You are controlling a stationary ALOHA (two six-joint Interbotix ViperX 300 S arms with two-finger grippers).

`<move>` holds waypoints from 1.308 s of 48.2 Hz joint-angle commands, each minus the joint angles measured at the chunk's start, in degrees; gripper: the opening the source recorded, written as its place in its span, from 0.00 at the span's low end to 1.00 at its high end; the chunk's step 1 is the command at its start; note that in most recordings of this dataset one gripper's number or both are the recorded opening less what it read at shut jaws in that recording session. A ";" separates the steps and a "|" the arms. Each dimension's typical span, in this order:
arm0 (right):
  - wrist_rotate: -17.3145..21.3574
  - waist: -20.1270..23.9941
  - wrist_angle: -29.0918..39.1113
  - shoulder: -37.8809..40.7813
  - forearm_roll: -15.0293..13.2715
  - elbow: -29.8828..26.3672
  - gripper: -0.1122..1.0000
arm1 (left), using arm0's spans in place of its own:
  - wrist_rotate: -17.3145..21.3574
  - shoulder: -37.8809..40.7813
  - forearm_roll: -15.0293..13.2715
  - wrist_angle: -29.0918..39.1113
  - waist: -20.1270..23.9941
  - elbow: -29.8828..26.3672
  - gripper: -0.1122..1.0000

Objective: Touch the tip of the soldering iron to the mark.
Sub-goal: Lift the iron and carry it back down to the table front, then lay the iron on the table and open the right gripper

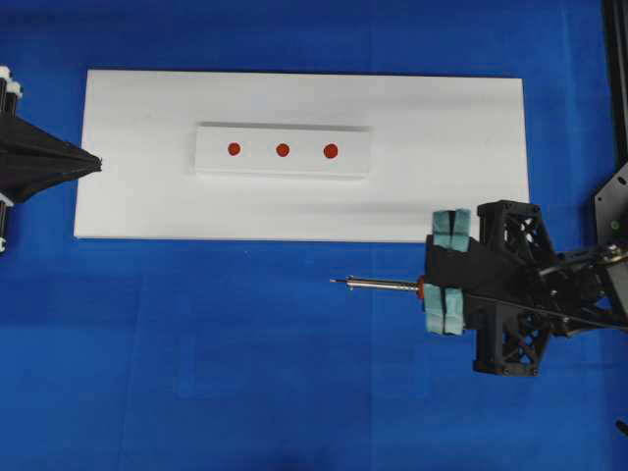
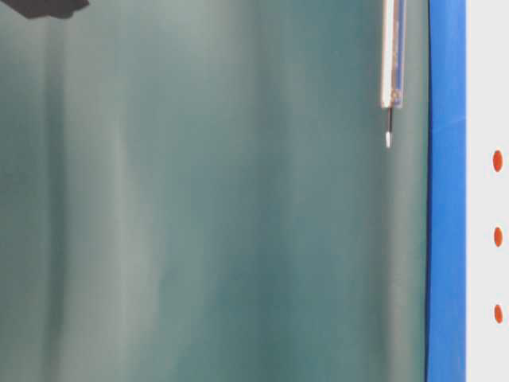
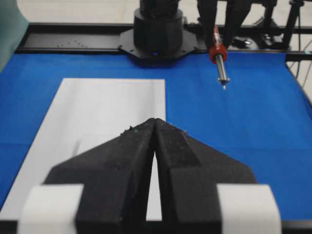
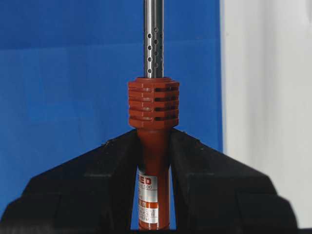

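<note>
The black fingers [image 1: 444, 285] of the right gripper [image 1: 432, 286] are clamped on the slim soldering iron with orange-red handle and silver metal shaft [image 1: 378, 285], which in the overhead view lies level over the blue table cover [image 1: 245, 373], just off the near long edge of the flat white rectangular board [image 1: 137, 196], its pointed tip apart from it. On the board's middle sits a raised white strip [image 1: 283, 167] carrying three red round marks [image 1: 283, 150] in a row. The left gripper [image 1: 96, 163] is pressed shut with nothing between its fingers, at the board's left short edge. The table-level view shows the shaft and tip hanging free beside the blue cover. The left wrist view shows those closed black fingers over the board and the iron raised above the cover. The right wrist view shows the ribbed red collar just ahead of the clamping fingers.
</note>
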 commanded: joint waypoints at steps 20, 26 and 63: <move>-2.99 -1.85 -2.55 7.38 -3.52 -9.32 0.16 | -0.09 0.26 0.09 -0.53 0.00 -0.70 0.10; -6.15 -2.99 -3.25 11.43 -3.52 -13.97 0.16 | -0.18 0.26 0.09 -0.53 0.00 -0.70 0.10; -9.40 -6.33 -8.88 26.98 -1.76 -24.87 0.16 | -0.18 0.00 0.09 -0.53 0.00 -0.70 0.10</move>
